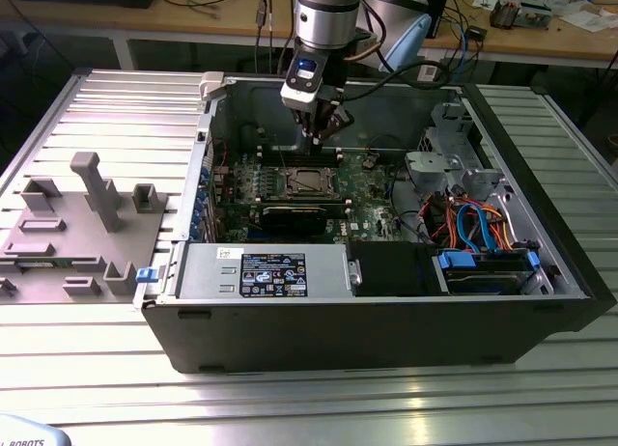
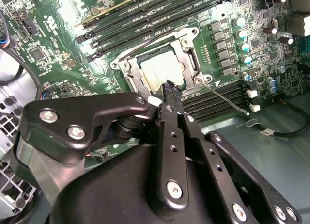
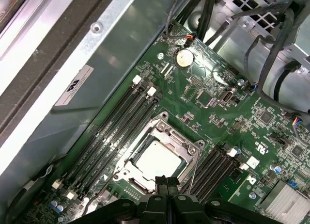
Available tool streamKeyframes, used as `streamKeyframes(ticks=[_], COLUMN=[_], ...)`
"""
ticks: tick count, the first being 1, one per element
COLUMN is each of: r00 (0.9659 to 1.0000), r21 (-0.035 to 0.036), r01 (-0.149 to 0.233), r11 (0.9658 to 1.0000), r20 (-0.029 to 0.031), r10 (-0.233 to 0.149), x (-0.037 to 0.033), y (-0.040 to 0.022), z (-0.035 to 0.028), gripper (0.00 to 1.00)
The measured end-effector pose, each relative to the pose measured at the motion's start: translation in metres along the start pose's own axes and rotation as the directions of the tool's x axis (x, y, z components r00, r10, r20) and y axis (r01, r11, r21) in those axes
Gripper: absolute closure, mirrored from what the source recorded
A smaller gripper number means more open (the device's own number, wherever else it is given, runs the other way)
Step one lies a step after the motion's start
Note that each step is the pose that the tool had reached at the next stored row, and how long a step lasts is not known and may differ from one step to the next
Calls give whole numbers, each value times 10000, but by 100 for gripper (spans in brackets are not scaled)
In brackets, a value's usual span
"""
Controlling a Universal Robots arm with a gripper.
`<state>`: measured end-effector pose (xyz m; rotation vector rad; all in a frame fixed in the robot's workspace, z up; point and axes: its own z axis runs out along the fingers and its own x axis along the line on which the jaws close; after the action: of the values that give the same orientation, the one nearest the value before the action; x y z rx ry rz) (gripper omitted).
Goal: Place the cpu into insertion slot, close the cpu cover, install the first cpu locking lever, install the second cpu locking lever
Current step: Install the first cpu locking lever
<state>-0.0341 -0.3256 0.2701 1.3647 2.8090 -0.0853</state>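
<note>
- Fixture block [image 1: 87,224], grey with posts and pockets, sits on the ribbed metal table [image 1: 386,407] at the exterior view's left, just beside the open computer case [image 1: 386,320].
- A silver-grey power supply [image 1: 273,272] with a label fills the case's near left corner.
- Behind it lies the green motherboard [image 1: 372,190], with the insertion slot [image 2: 122,65] near its middle.
- The cpu [image 3: 157,158] lies flat in that slot, its pale metal face showing through the window of the cpu cover [image 3: 180,147], which lies down around it.
- Long memory slots [image 3: 116,122] run on both sides of the socket.
- A thin wire lever [image 2: 225,99] slants from one socket corner across the nearby memory slots.
- The gripper [image 1: 319,132] hangs above the board near the socket, apart from it. In both wrist views its fingers are pressed together with nothing between them.
- A drive bay [image 1: 483,263] with blue and orange cables sits at the exterior view's right.
</note>
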Motion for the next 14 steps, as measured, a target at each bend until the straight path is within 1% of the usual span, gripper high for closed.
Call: streamKeyframes(ticks=[8, 11, 14], r00=[9989, 9972, 9960], r21=[-19, -29, -35], r01=[474, 753, 896], r11=[9989, 9972, 9960], r20=[20, 32, 38], r10=[-474, -753, -896], x=[0, 0, 0], y=[0, 0, 0], z=[0, 0, 0], gripper=[89, 89, 89])
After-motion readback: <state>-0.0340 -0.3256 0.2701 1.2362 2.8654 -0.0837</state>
